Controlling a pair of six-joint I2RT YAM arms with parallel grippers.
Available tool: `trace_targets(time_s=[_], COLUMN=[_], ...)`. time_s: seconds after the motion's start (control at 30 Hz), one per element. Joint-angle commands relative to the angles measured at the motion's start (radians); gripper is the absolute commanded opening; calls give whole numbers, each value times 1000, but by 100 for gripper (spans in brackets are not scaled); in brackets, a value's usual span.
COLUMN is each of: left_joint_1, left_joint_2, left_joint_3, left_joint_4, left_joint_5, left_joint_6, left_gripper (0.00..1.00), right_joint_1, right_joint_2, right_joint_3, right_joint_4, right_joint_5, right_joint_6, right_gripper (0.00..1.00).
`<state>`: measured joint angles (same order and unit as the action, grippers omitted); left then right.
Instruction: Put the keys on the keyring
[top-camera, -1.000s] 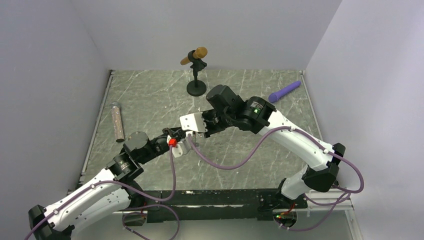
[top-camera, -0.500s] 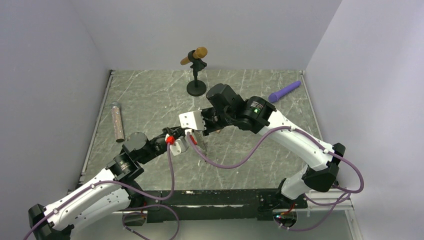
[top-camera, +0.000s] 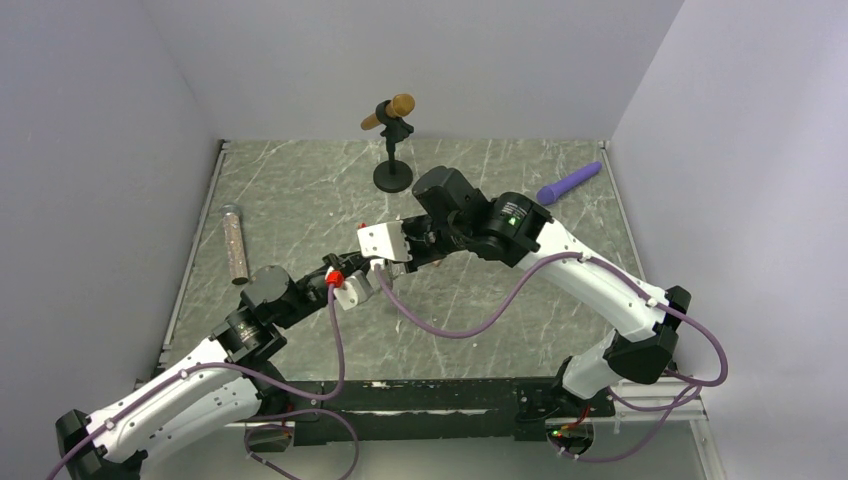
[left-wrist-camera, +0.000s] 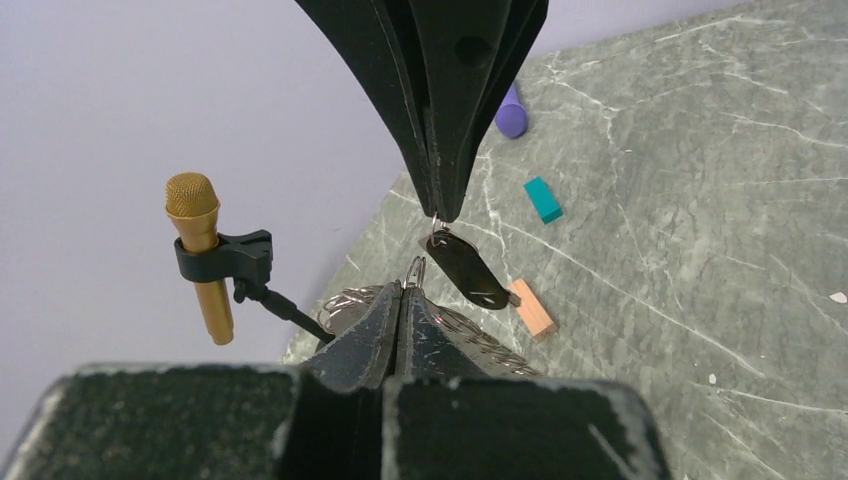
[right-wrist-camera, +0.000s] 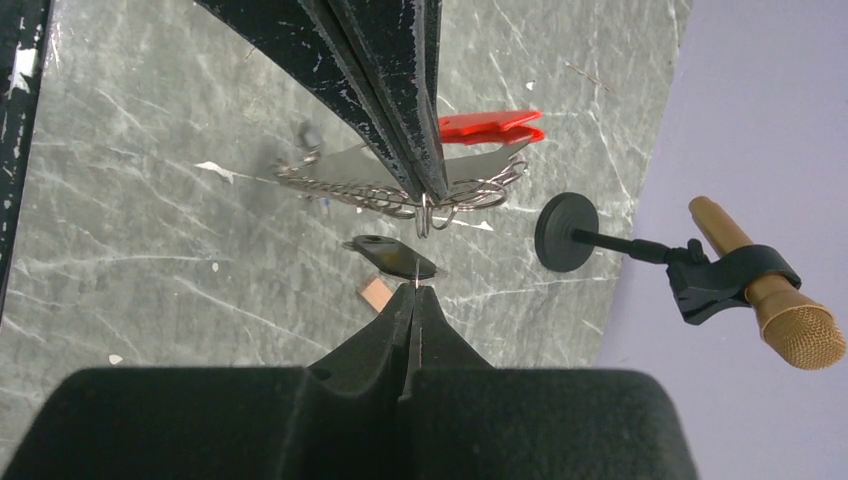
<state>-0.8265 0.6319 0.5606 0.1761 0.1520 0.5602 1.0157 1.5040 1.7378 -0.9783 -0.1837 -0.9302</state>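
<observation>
A: Top external, what do I have?
B: I see left gripper (top-camera: 368, 274) and right gripper (top-camera: 382, 264) tip to tip above the table (top-camera: 300, 200).
A: Left wrist?
B: Left clamps the keyring (left-wrist-camera: 352, 297); key (left-wrist-camera: 465, 270) hangs pinched by the right.
A: Right wrist?
B: Keyring's red clip (right-wrist-camera: 490, 127) beside left's tips.

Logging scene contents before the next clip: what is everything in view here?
key: one, black head, hanging from the right gripper's tips
keyring: one, silvery and red, pinched by the left gripper
tan block: one, tan, on the table under the grippers
teal block: one, teal, on the table beyond the tan block
microphone: one, gold on black stand, far middle
purple cylinder: one, purple, far right
tube: one, clear with brownish filling, left edge
table: one, grey-green marbled
left gripper: one, black, shut on the keyring
right gripper: one, black, shut on the key
</observation>
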Motion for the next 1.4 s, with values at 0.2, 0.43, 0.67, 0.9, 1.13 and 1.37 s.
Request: trace_targets(time_s=[0.2, 0.43, 0.67, 0.9, 1.13, 1.37], left_joint_1=[-4, -3, -3, -2, -3, -4], left_joint_2=[-12, -10, -11, -14, -12, -7], left_joint_3=[9, 7, 4, 2, 6, 11], left_joint_4=[84, 88, 97, 101, 87, 73], left_joint_5=[-7, -3, -3, 0, -8, -13], left_joint_6=[-20, -25, -34, -38, -26, -12], left_gripper=[0, 0, 0, 0, 0, 0], right_joint_1=[4, 4, 4, 4, 4, 2], right_joint_2=[0, 5, 16, 24, 22, 18], right_joint_3=[62, 67, 80, 91, 92, 106], right_joint_4=[31, 30, 23, 24, 23, -9], right_joint_5=[-14, -26, -50, -54, -34, -32], right_joint_6=[28, 28, 29, 30, 27, 10], right_gripper=[0, 0, 0, 0, 0, 0])
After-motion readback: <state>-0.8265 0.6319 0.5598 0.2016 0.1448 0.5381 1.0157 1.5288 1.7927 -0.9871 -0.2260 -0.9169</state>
